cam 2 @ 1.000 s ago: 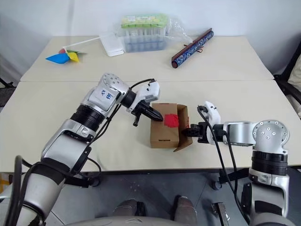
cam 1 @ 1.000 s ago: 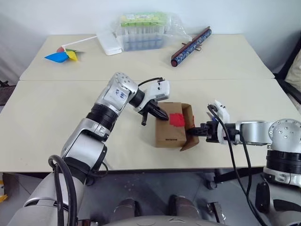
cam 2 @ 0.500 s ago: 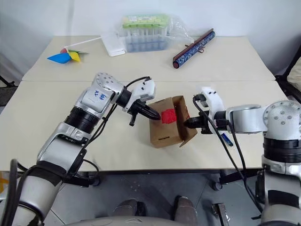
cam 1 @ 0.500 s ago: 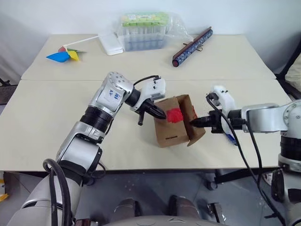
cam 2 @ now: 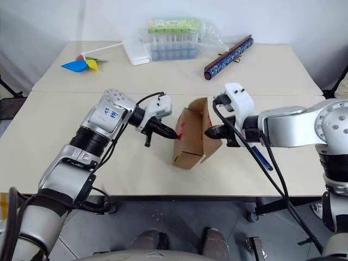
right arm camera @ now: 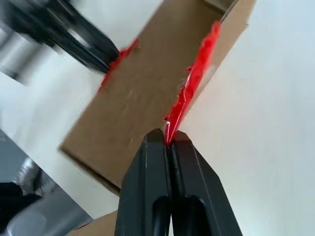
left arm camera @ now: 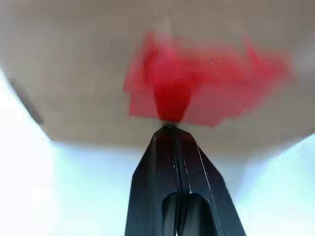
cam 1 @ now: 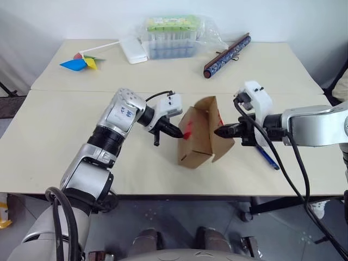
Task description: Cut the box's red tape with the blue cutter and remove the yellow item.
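The box (cam 1: pixel 198 133) stands tilted on the near table (cam 1: pixel 49 141), resting on its left lower edge, with its taped top face turned to the left and one flap hanging open on the right. The left gripper (cam 1: pixel 175 132) has its fingers pressed together with nothing between them; its tip touches the red tape (left arm camera: pixel 197 93) on the top face, bracing the box from the left. The right gripper (cam 1: pixel 222 131) is clamped on the edge of the open flap, where a strip of tape runs down between its fingers (right arm camera: pixel 157 162). The cutter (cam 1: pixel 266 156) lies on the table to the right of the box, partly behind the right arm, untouched. The yellow item cannot be seen; it is presumably inside the box. Handling judgement: the box appears light and thin-walled, since it tips readily under two fingertip contacts. Corrugated flaps are stiff along the flutes but fold at the crease, so a hard pull may tear or bend the flap instead of opening it. Grip the flap near its hinge line for control. The tape looks thin and glossy and is likely to stretch or slip. Hold the cutter at mid-shaft; it is slender and may roll.
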`<action>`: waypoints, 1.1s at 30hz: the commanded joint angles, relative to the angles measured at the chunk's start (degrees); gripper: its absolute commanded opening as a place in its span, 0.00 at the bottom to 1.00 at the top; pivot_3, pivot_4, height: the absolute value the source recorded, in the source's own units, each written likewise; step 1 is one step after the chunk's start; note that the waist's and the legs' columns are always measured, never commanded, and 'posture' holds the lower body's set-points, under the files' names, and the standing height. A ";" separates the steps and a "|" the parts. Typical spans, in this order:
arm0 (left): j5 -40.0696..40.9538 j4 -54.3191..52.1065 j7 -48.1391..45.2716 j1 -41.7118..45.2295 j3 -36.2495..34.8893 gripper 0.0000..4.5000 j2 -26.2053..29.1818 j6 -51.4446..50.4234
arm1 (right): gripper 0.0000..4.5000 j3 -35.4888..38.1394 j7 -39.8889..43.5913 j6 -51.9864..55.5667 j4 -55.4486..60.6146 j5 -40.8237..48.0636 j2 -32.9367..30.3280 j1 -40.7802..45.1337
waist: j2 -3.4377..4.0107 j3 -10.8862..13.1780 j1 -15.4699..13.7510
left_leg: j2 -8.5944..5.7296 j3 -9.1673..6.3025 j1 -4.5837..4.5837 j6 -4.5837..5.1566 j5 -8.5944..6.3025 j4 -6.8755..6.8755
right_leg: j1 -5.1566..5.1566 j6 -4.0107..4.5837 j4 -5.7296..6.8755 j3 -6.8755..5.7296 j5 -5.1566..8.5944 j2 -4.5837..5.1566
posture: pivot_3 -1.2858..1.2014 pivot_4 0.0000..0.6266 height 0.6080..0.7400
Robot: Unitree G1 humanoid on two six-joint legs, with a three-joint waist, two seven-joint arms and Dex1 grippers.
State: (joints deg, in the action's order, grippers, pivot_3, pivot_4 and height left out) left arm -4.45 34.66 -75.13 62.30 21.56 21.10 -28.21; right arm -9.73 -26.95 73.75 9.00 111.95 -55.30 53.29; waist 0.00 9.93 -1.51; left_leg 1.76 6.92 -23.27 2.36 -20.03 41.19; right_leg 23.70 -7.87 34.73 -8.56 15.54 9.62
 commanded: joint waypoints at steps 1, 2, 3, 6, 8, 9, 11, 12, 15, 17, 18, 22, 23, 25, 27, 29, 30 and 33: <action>0.40 -1.76 -0.50 0.51 -0.05 0.00 0.67 -0.53 | 0.00 -1.39 -1.73 -1.83 0.76 1.05 -0.13 0.28 | -0.11 0.07 0.20 | -0.01 0.02 -0.05 0.00 0.00 -0.01 | 0.06 0.00 0.00 0.00 0.00 0.00 | 0.52 0.24 1.00; 0.64 -2.17 -0.70 0.44 -0.38 0.00 1.35 -1.16 | 0.00 -1.76 -1.95 -1.93 0.69 1.05 -0.22 0.55 | -0.14 0.08 0.27 | -0.03 0.05 -0.06 0.00 0.00 -0.03 | 0.09 -0.01 0.01 -0.04 0.00 -0.01 | 0.52 0.24 1.00; 0.99 -2.77 -1.19 0.38 -0.80 0.00 2.39 -1.76 | 0.00 -2.14 -1.85 -1.82 0.62 1.05 -0.29 1.01 | -0.14 0.08 0.31 | -0.05 0.05 -0.05 -0.01 -0.01 -0.06 | 0.09 -0.01 0.00 -0.09 0.00 -0.03 | 0.52 0.24 1.00; 4.12 -4.93 -3.61 1.39 -3.80 0.00 5.62 -5.78 | 0.00 -2.98 -1.02 -1.45 0.55 1.05 -0.46 2.00 | -0.14 0.08 0.93 | -0.01 0.06 -0.02 -0.04 0.00 -0.13 | 0.10 0.00 0.01 -0.13 0.00 -0.06 | 0.52 0.24 1.00; 7.16 -6.24 -5.81 2.68 -6.02 0.00 7.18 -9.05 | 0.00 -3.31 -0.68 -1.39 0.52 1.05 -0.63 2.20 | -0.14 0.08 1.36 | 0.01 0.05 -0.03 -0.07 0.01 -0.16 | 0.14 0.00 0.04 -0.13 0.00 -0.07 | 0.52 0.24 1.00; 8.87 -6.67 -6.63 3.52 -7.31 0.00 7.72 -10.96 | 0.00 -3.47 -0.59 -1.37 0.50 1.05 -0.71 2.27 | -0.14 0.08 1.51 | 0.02 0.03 -0.03 -0.07 0.01 -0.16 | 0.14 0.00 0.05 -0.15 0.00 -0.07 | 0.52 0.24 1.00; 12.26 -7.19 -7.84 5.43 -9.90 0.00 8.64 -15.11 | 0.00 -3.78 -0.33 -1.26 0.47 1.05 -0.87 2.45 | -0.15 0.09 1.52 | 0.03 0.02 -0.03 -0.07 0.01 -0.17 | 0.14 0.00 0.04 -0.14 0.00 -0.06 | 0.52 0.24 1.00; 13.74 -7.63 -8.13 6.29 -11.19 0.00 9.15 -16.40 | 0.00 -3.95 -0.26 -1.26 0.45 1.05 -0.83 2.54 | -0.15 0.09 1.52 | 0.03 0.01 -0.03 -0.07 0.01 -0.16 | 0.13 0.00 0.03 -0.14 0.00 -0.06 | 0.52 0.24 1.00; 16.67 -8.37 -7.12 8.12 -13.53 0.00 8.91 -18.67 | 0.00 -4.43 0.15 -1.16 0.12 1.05 -0.77 2.69 | -0.15 0.09 1.54 | 0.02 0.01 -0.03 -0.07 0.01 -0.17 | 0.13 0.00 0.03 -0.13 0.00 -0.06 | 0.52 0.24 1.00; 17.74 -9.39 -6.54 8.03 -13.30 0.00 7.93 -19.49 | 0.00 -4.77 0.15 -1.04 -0.14 1.05 -0.70 2.79 | -0.15 0.09 1.55 | 0.02 0.01 -0.02 -0.07 0.01 -0.17 | 0.12 0.00 0.04 -0.14 0.00 -0.06 | 0.52 0.24 1.00; 17.73 -10.35 -6.28 7.19 -12.20 0.00 7.12 -19.07 | 0.00 -4.97 0.16 -0.91 -0.30 1.05 -0.70 2.94 | -0.15 0.09 1.54 | 0.00 0.02 -0.01 -0.07 0.01 -0.17 | 0.11 -0.01 0.04 -0.13 0.00 -0.06 | 0.52 0.24 1.00; 16.77 -10.23 -3.83 4.96 -9.06 0.00 3.31 -17.50 | 0.00 -5.27 0.25 -0.61 -0.90 1.05 -0.61 3.47 | -0.15 0.09 1.52 | -0.02 0.03 -0.01 -0.08 0.01 -0.16 | 0.10 -0.01 0.04 -0.13 0.00 -0.06 | 0.52 0.24 1.00; 16.49 -9.71 -3.08 4.64 -8.44 0.00 2.35 -17.22 | 0.00 -5.31 0.26 -0.59 -0.98 1.05 -0.59 3.58 | -0.15 0.09 1.52 | -0.03 0.04 -0.01 -0.08 0.01 -0.16 | 0.10 -0.01 0.03 -0.13 0.00 -0.06 | 0.52 0.24 1.00; 15.34 -9.35 -2.35 3.56 -6.16 0.00 0.88 -15.35 | 0.00 -5.47 0.21 -0.51 -1.15 1.05 -0.60 3.94 | -0.15 0.09 1.53 | -0.03 0.04 -0.01 -0.08 0.02 -0.16 | 0.11 -0.01 0.02 -0.14 0.00 -0.07 | 0.52 0.24 1.00; 13.27 -7.82 -1.88 2.92 -3.68 0.00 0.64 -12.55 | 0.00 -5.43 0.12 -0.49 -1.16 1.05 -1.00 4.29 | -0.15 0.09 1.52 | -0.03 0.05 -0.01 -0.09 0.02 -0.17 | 0.11 -0.01 0.02 -0.14 0.00 -0.07 | 0.52 0.24 1.00; 11.89 -6.65 -2.15 2.78 -2.32 0.00 1.64 -10.45 | 0.00 -5.26 0.09 -0.44 -1.03 1.05 -1.64 4.31 | -0.16 0.09 1.57 | -0.03 0.05 -0.01 -0.09 0.02 -0.18 | 0.11 -0.01 0.02 -0.14 0.00 -0.07 | 0.52 0.24 1.00; 11.61 -6.26 -2.35 2.82 -2.04 0.00 2.09 -9.94 | 0.00 -5.12 0.16 -0.45 -0.97 1.05 -1.89 4.22 | -0.15 0.09 1.58 | -0.01 0.05 -0.01 -0.09 0.02 -0.19 | 0.12 -0.01 0.01 -0.14 0.00 -0.08 | 0.52 0.24 1.00; 10.11 -5.33 -2.60 2.59 -0.81 0.00 3.94 -7.92 | 0.00 -4.44 0.49 -0.50 -0.65 1.05 -3.15 3.50 | -0.15 0.09 1.63 | 0.01 0.06 0.03 -0.10 0.02 -0.21 | 0.11 0.00 0.02 -0.13 0.00 -0.08 | 0.52 0.24 1.00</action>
State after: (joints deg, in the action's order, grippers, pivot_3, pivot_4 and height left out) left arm 8.83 27.67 -78.23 65.03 19.29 23.12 -37.05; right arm -14.65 -26.96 72.74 7.06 112.64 -57.17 57.09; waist -0.16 10.02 0.12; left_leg 1.77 6.98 -23.24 2.25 -20.01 40.99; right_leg 23.81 -7.87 34.75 -8.68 15.54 9.53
